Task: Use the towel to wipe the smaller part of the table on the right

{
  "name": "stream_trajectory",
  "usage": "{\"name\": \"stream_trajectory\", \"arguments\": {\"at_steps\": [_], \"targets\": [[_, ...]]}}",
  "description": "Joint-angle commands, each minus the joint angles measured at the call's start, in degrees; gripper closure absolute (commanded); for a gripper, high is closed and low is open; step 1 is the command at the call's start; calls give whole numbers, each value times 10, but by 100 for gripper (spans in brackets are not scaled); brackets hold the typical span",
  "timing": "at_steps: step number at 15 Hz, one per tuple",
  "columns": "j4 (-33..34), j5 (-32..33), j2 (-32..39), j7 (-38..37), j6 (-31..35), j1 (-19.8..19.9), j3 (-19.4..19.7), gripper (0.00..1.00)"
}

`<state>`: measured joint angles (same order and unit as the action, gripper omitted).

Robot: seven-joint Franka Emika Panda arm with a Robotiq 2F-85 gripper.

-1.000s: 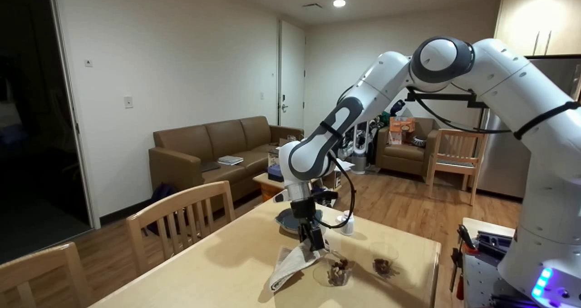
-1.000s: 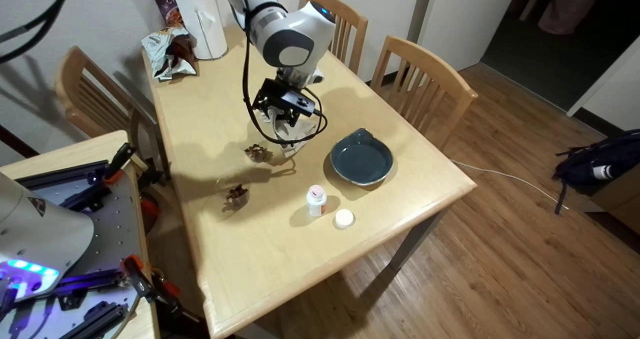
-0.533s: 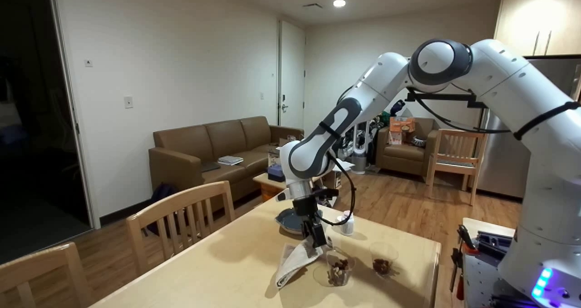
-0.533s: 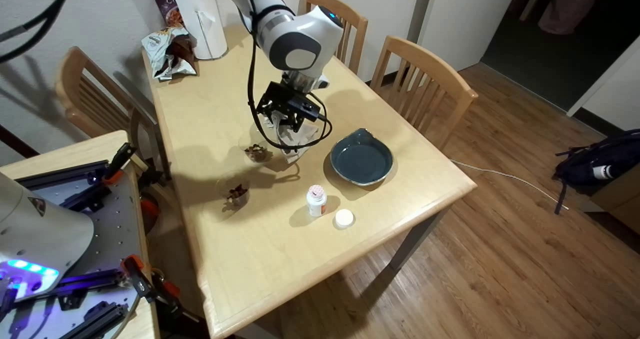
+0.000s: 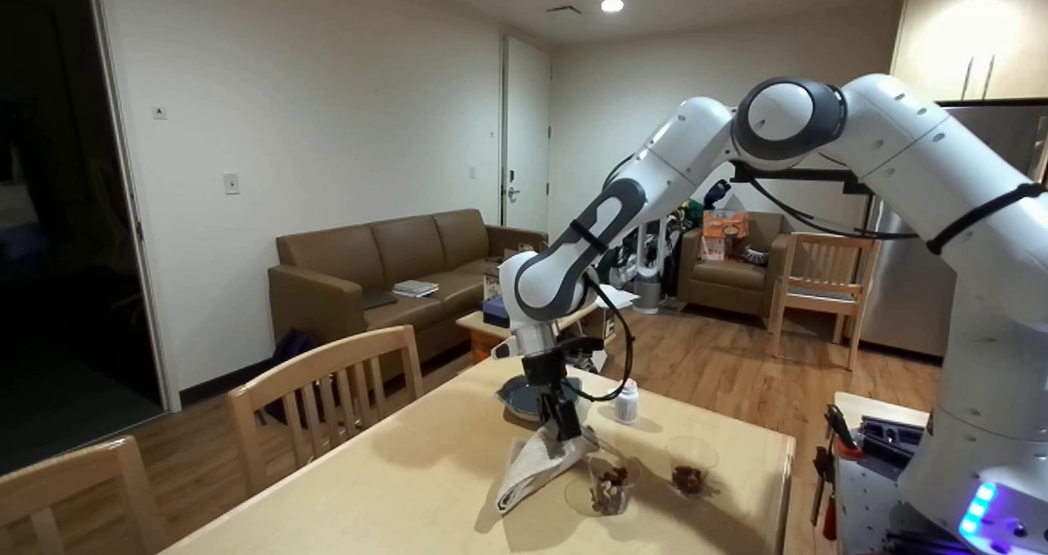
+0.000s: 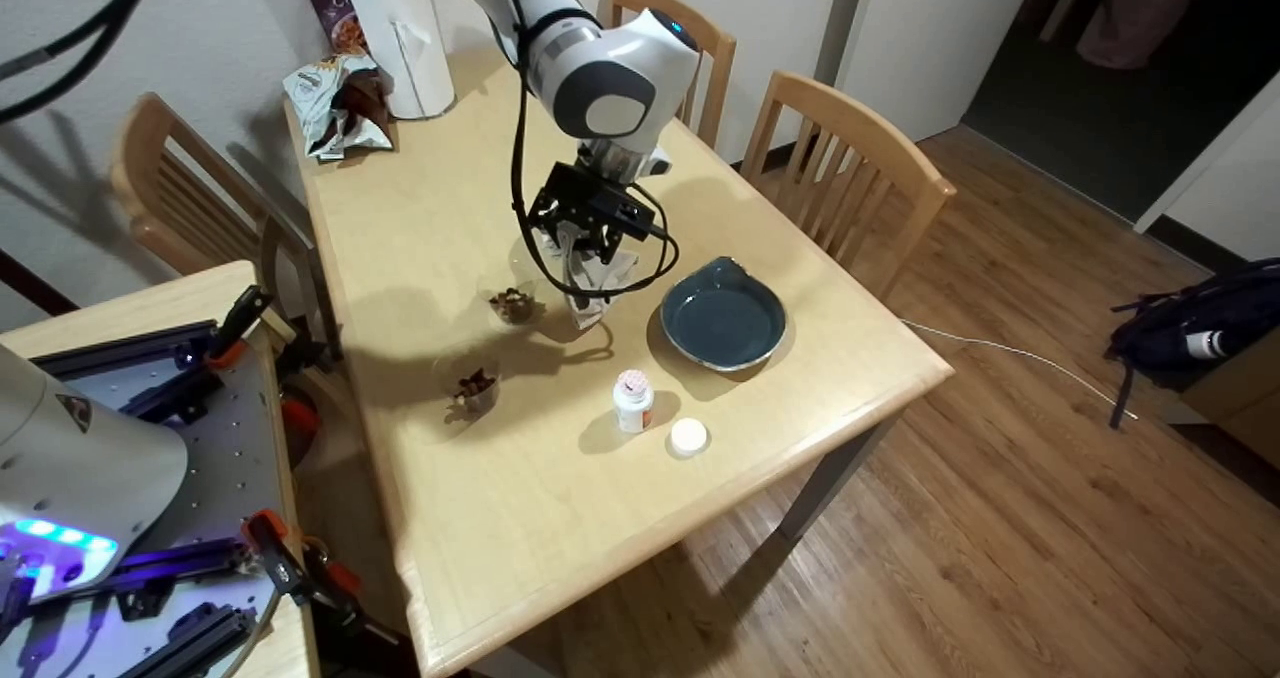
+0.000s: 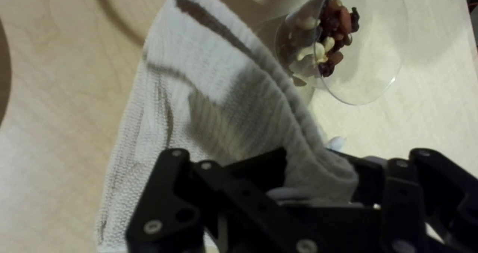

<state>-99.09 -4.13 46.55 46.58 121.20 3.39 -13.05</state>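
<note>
Ribbed, knitted-looking cloth, matt and rough, is shown by the towel (image 7: 213,74). The jaws are finished in dull matt, set with metal screw heads (image 7: 152,227). The desk (image 6: 540,518) is surfaced in smooth wood grain with soft sheen. A glossy, glaze-like finish is carried by the dish (image 6: 725,318). In the wrist view, the cup (image 7: 371,72) is formed of clear, smooth material; glass or plastic cannot be told. The bag (image 6: 325,113) is made of crinkled, shiny film.

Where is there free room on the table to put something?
Bare: between the pill bottle and lowest table corner in an exterior view; between foil bag and nut cup. Crowded: around the towel, with pincer, nut cup and blue dish near.
</note>
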Motion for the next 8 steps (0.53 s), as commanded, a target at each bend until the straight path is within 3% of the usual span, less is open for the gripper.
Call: {"name": "stream_trajectory", "arguments": {"at_steps": [1, 5, 8], "targets": [[25, 11, 9, 5, -33, -7, 7, 98], [47, 46, 12, 3, -78, -26, 25, 98], [48, 97, 8, -15, -59, -50, 47, 98]]}}
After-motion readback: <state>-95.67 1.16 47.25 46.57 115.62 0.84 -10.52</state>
